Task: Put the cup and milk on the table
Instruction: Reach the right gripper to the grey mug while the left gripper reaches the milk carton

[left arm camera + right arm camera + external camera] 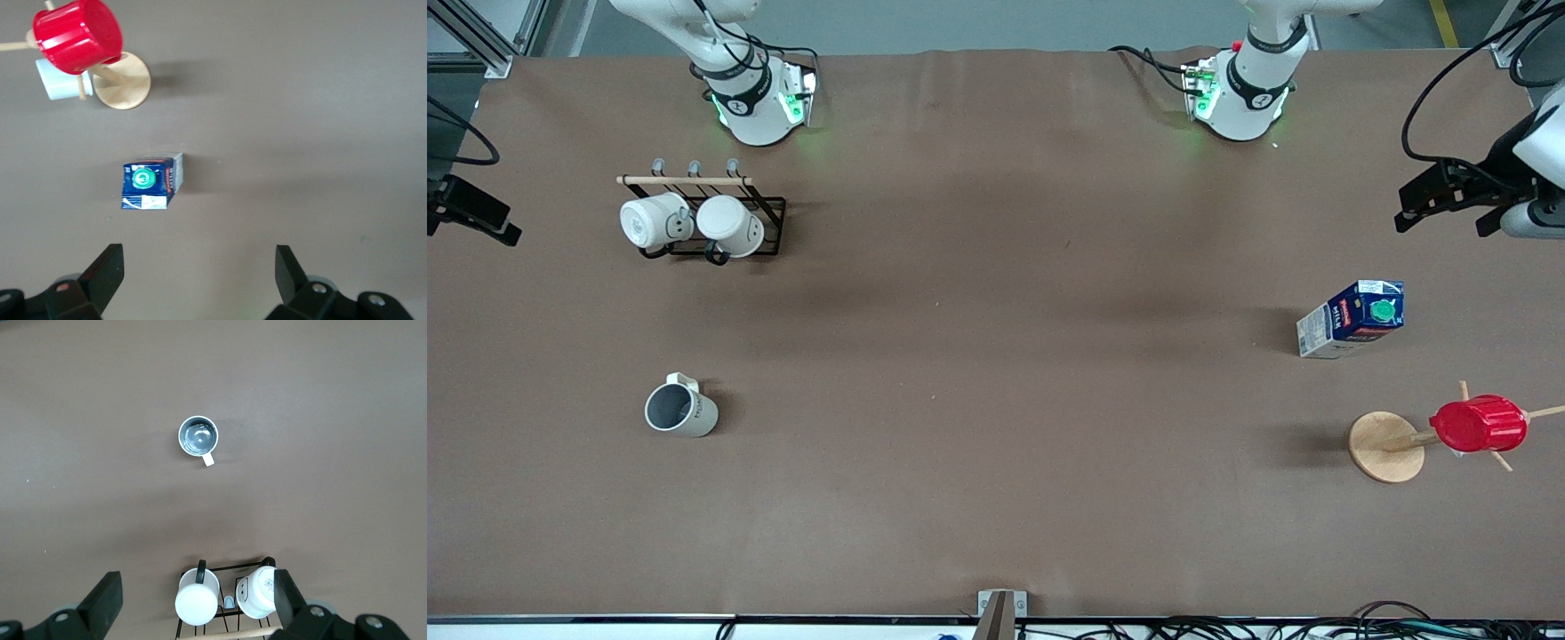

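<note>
Standing on the table (996, 373), the milk (1356, 318) reads "MILK" — both grippers wide, left gripper (198, 275), right gripper (198, 598).

The left gripper (199, 277) was cut off by the left wrist view's edge, only its spread fingertips showing. The right gripper (197, 600) was cropped likewise. In the front view both arms ran off the picture. A white object (59, 85) under the red cup (79, 35) was mostly hidden. The lettering on the cup (681, 412) was too small to read.
</note>
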`<state>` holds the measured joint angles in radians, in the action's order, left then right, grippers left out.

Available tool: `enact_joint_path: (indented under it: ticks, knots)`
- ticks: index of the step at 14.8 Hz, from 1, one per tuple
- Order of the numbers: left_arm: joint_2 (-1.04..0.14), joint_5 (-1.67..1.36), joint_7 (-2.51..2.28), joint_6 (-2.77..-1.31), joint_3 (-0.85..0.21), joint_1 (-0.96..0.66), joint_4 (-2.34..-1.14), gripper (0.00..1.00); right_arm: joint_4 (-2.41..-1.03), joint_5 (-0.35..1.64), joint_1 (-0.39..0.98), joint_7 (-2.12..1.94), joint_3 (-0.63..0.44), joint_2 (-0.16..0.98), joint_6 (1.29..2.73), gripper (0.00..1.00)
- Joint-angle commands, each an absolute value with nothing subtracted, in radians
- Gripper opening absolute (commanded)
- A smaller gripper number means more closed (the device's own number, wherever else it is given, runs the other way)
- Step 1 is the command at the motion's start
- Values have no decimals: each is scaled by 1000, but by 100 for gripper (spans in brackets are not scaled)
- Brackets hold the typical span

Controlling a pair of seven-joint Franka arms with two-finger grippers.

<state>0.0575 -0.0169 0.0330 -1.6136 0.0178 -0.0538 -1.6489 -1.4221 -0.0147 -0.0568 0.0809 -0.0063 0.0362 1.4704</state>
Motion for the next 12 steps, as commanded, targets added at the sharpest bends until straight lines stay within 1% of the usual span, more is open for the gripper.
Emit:
enact_joint_path:
  ticks: [1, 4, 6, 9, 11, 12]
  knots:
    - [60, 2, 90, -1692, 17, -23, -1722, 100, -1450, -15, -77, 83, 12, 9, 1473, 100]
    - [12, -9, 106, -1744, 15, 23, -1749, 100, -1450, -17, -78, 66, 9, 11, 1473, 100]
    - [-17, -14, 106, -1781, 15, 55, -1761, 100, -1459, -17, -77, -7, 6, 44, 1495, 100]
    - [-20, -15, 106, -1900, 15, 72, -1853, 100, -1483, -15, -83, -26, 6, 139, 1618, 100]
    - [-32, -15, 106, -1959, 15, 78, -1896, 100, -1549, -17, -84, -73, 5, 184, 1745, 100]
    - [-49, -15, 107, -1970, 15, 78, -1899, 100, -1590, -17, -87, -87, 3, 201, 1819, 100]
